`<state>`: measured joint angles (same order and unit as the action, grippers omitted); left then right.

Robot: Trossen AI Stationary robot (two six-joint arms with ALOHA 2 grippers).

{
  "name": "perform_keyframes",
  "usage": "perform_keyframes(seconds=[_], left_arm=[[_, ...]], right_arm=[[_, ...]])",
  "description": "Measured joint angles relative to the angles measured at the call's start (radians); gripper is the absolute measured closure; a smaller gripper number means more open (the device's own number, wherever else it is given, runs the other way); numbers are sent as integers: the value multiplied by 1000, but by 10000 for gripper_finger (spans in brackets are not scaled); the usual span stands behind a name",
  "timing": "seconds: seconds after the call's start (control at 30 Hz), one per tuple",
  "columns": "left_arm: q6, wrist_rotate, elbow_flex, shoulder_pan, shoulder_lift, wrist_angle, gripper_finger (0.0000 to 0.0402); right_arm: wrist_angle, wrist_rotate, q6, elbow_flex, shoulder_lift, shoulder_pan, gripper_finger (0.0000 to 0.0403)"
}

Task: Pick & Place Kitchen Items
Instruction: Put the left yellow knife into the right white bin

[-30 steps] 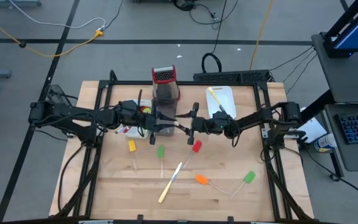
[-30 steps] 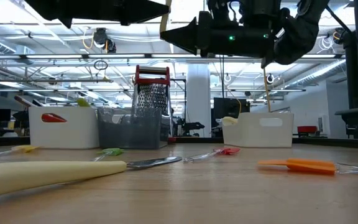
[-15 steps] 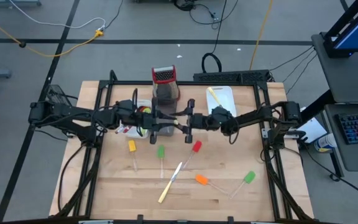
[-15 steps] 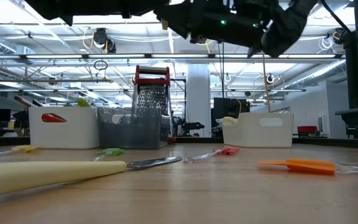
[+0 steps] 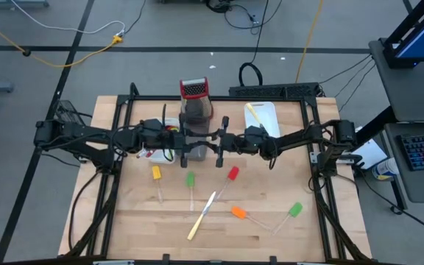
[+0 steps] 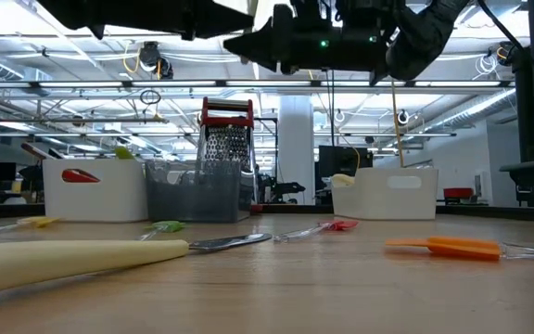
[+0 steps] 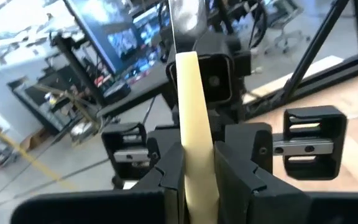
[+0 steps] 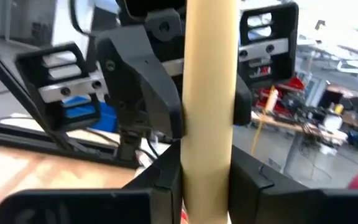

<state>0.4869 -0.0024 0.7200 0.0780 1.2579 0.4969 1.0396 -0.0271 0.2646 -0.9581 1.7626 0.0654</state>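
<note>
- Loose knife [image 6: 72,255], pale handle, lies nearest on the bench [image 5: 271,235] front; in the low view the handle end is cut off by the picture edge.
- Orange spatula [image 6: 443,246] lies flat just behind it to the right, its clear handle hard to make out.
- Right green spatula [image 5: 294,210] lies near the orange one; I cannot find it in the low view.
- Mid-bench row, all flat: yellow spatula [image 5: 156,173], middle green spatula [image 5: 191,179], red spatula [image 5: 232,174].
- Held knife [image 7: 188,124] is up in the air over the bench centre, above that row. It stands upright between both grippers, with the blade tip running out of the left wrist view.
- Left gripper [image 7: 197,168]: left fingers [image 7: 241,168] are clenched on the pale handle.
- Right gripper [image 8: 207,180] faces the left gripper. Right fingers [image 8: 160,180] press both sides of the same handle, so it is grasped from both ends.
- From above, the held knife is seen end-on between the two grippers.
- Left white tray [image 6: 95,190] is at the back, mostly covered by the left arm from above. Something red shows in it, but I cannot tell what.
- Grey tray [image 6: 197,195] is in the back middle, contents unclear.
- Grater [image 5: 193,89] stands upright behind the grey tray.
- Right white tray [image 5: 271,107] is at the back right, holding a pale utensil whose type is unclear.
</note>
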Motion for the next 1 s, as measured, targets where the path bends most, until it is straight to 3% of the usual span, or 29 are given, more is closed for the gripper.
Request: perform_keyframes(seconds=[0.2,0.37,0.5,0.6,0.77,1.0], left_arm=[[0,-112,0,0,3,-69,320],[-30,-262,0,2,0,-141,318],[-63,-398,-1,2,0,-192,317],[-79,-462,-1,2,0,-223,317],[-101,-473,-1,1,0,-235,316],[-98,-473,-1,1,0,-239,316]], right_arm=[[-138,-213,24,0,-17,-19,331],[-321,-418,25,0,-85,-38,327],[-503,-489,-37,2,-154,-54,331],[-663,-532,-130,2,-211,-63,331],[-1002,-629,-349,1,-321,-69,325],[-1562,-579,-799,1,-511,-32,331]])
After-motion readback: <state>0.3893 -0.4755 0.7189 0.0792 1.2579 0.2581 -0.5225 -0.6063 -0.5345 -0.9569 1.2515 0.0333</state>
